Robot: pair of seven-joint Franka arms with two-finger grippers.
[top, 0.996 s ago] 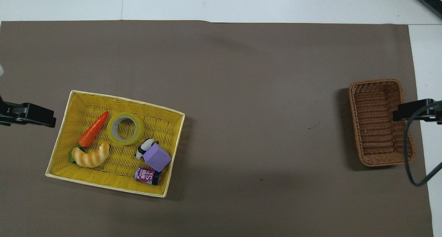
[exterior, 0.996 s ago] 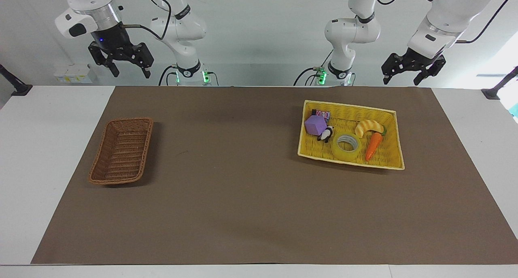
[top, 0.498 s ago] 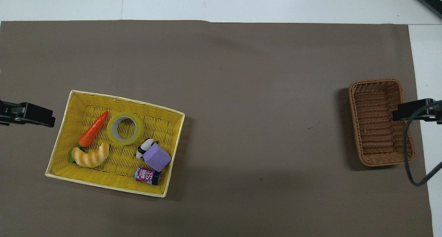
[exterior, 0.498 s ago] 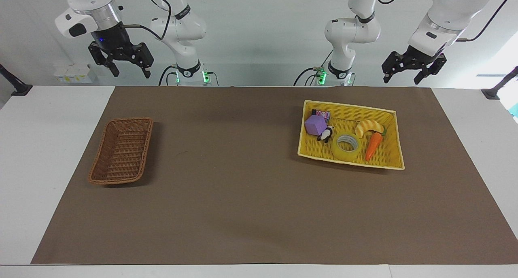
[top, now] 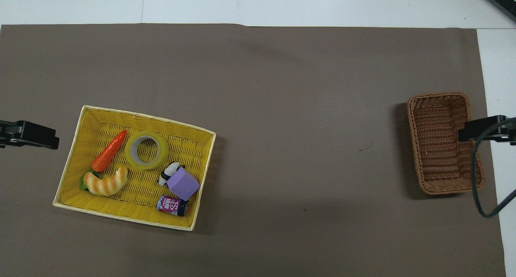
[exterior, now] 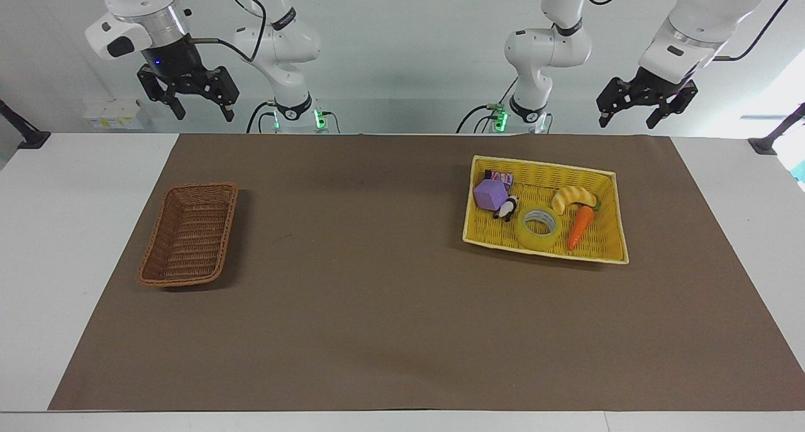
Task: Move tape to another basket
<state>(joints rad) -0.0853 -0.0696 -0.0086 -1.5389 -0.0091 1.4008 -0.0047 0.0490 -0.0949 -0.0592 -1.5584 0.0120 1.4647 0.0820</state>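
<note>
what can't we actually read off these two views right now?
- Overhead view: the left gripper and right gripper are cut off by the side edges; only dark tips show.
- The can: label print too small to read; in the facing view the purple block mostly hides it.
- The tape: its underside, against the yellow basket, is unseen.

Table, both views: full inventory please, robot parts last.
tape: 1, translucent yellow, in the yellow basket.
yellow basket: 1, toward the left arm's end.
carrot toy: 1, orange, beside the tape.
croissant toy: 1, yellow-tan, in the yellow basket.
purple block: 1, in the yellow basket.
panda figure: 1, black and white, against the block.
small can: 1, pink, lying down.
brown basket: 1, holds nothing, right arm's end.
brown mat: 1, covering the table.
left gripper: 1, open, raised.
right gripper: 1, open, raised.
</note>
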